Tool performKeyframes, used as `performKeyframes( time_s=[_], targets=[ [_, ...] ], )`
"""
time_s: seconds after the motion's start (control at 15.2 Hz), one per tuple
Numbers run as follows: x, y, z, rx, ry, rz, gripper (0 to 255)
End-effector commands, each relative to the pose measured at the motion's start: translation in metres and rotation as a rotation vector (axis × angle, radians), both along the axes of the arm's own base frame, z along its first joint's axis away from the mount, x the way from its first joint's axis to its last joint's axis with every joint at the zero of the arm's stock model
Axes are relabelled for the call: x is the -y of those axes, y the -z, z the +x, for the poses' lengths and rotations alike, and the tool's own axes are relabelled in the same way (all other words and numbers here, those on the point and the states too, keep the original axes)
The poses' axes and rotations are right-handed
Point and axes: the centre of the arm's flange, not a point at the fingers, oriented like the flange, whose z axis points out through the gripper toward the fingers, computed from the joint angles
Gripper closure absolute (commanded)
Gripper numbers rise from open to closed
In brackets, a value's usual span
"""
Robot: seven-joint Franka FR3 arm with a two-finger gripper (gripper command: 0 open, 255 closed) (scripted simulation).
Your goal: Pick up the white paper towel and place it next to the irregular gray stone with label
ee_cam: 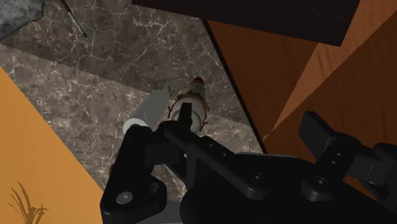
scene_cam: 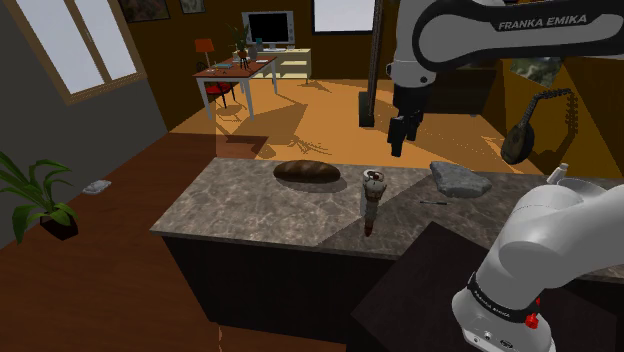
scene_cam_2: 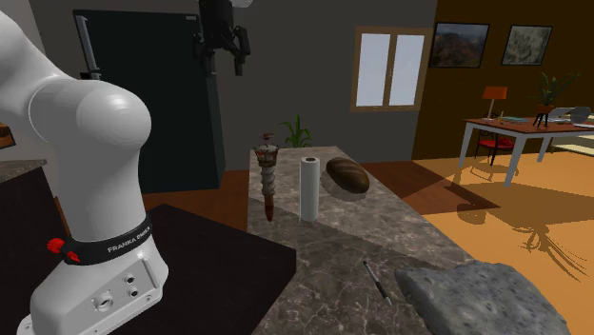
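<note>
A white paper towel roll (scene_cam_2: 308, 187) stands upright mid-counter, close beside a brown grinder-like piece (scene_cam_2: 267, 181). In the shoulder view the roll (scene_cam: 364, 198) looks dim grey, just behind that piece. The grey stone (scene_cam: 459, 178) lies near the counter's far right edge; the second exterior view has it (scene_cam_2: 476, 295) in the foreground. My gripper (scene_cam: 403, 135) hangs high above the counter, open and holding nothing, between roll and stone. Looking down from the wrist, the roll (ee_cam: 147, 111) and grinder (ee_cam: 194, 102) sit far below the gripper (ee_cam: 226, 130), and the stone (ee_cam: 16, 19) shows at a corner.
A dark bread loaf (scene_cam: 307, 171) lies left of the roll on the marble counter (scene_cam: 240, 215). A thin dark pen-like item (scene_cam_2: 376, 281) rests between roll and stone. My black stand (scene_cam: 470, 290) adjoins the counter's near side. Orange floor lies beyond the far edge.
</note>
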Motion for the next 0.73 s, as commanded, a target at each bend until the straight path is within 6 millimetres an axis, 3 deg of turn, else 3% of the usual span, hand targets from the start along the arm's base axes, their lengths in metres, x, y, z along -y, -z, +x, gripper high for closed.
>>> performKeyframes(
  time_s=[0.0,0.66],
  targets=[
    [0.0,0.0,0.0,0.0,0.0,0.0,0],
    [0.073,0.093,0.059,0.026,-0.003,0.027,0]
  ],
)
